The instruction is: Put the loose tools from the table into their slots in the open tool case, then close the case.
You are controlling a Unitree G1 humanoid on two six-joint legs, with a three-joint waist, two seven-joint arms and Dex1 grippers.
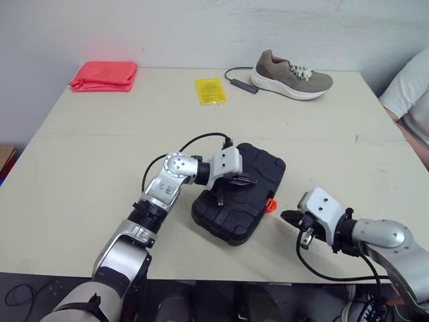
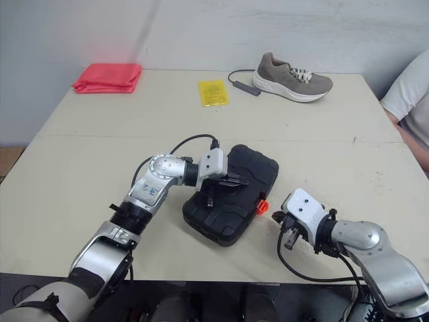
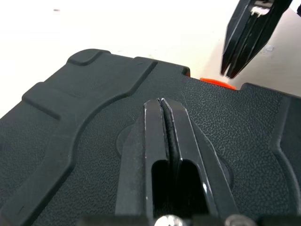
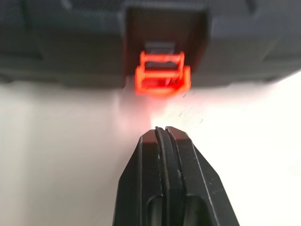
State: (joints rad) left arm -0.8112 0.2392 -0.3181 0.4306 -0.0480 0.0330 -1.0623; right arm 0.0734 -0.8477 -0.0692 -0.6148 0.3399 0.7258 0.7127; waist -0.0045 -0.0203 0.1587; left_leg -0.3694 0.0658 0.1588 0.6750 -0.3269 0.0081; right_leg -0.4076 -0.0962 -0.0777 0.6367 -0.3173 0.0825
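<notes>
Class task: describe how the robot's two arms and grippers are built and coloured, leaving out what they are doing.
The left arm and right arm are silver-grey metal with round joints, each ending in a white boxy wrist block. A thin black cable loops out behind each wrist. The left gripper and right gripper each have two slim black fingers tapering to narrow tips.
</notes>
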